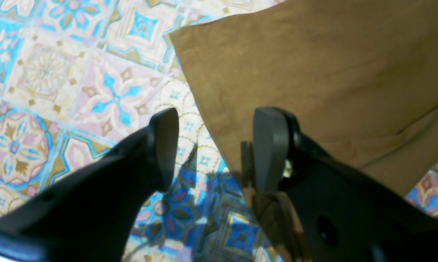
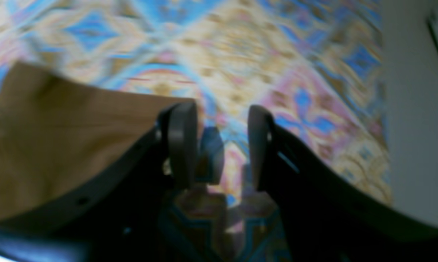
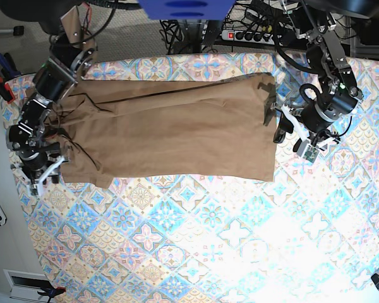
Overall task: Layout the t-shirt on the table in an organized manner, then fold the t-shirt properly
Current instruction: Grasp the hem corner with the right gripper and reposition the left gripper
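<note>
Jaws of both grippers gape, empty, above the table (image 3: 196, 252) beside the t-shirt (image 3: 177, 129).

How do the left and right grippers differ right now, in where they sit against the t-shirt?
The left gripper hangs at the t-shirt's straight hem edge; the right gripper sits at the opposite, sleeve end. The left gripper's fingers straddle the cloth edge, while the right gripper's stand just beside the fabric, over the bare table. The left's gap looks wider. Both are open and hold nothing.
</note>
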You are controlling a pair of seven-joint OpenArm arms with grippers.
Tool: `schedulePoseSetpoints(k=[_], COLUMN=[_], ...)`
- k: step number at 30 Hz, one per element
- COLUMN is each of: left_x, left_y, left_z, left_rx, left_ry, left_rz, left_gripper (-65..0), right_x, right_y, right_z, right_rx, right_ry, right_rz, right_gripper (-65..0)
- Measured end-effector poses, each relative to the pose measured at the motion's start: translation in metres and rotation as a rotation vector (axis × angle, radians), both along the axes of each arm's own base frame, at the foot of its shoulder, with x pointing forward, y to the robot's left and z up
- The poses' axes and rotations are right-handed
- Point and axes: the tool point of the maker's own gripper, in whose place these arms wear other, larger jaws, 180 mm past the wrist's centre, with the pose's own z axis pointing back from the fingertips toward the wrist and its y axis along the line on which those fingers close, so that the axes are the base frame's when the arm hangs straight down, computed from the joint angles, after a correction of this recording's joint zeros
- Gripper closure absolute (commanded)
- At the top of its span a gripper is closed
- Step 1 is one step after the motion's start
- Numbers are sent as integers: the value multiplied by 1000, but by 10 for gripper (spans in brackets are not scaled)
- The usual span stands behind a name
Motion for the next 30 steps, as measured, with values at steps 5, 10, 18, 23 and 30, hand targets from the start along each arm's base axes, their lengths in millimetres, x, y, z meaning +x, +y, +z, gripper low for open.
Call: schedulePoseSetpoints(k=[5, 10, 18, 23, 30], left_x=[0, 0, 0, 13, 22], left_y=[0, 0, 1, 18, 27], left_z=[0, 0, 0, 13, 10], left_rx=[1, 0, 0, 0, -9], left_ry=[1, 0, -1, -47, -39], left_rz=[-1, 0, 2, 54, 83], left_gripper=[-320, -320, -320, -320, -320], right_x=[-10, -11, -11, -5, -2], right_y=[23, 17, 18, 32, 37], right_z=[-38, -42, -42, -44, -42], right_rx=[117, 142, 142, 55, 25], right_ry=[66, 66, 68, 108, 117], right_rz=[19, 7, 11, 103, 128], right_gripper=[-221, -221, -221, -221, -221])
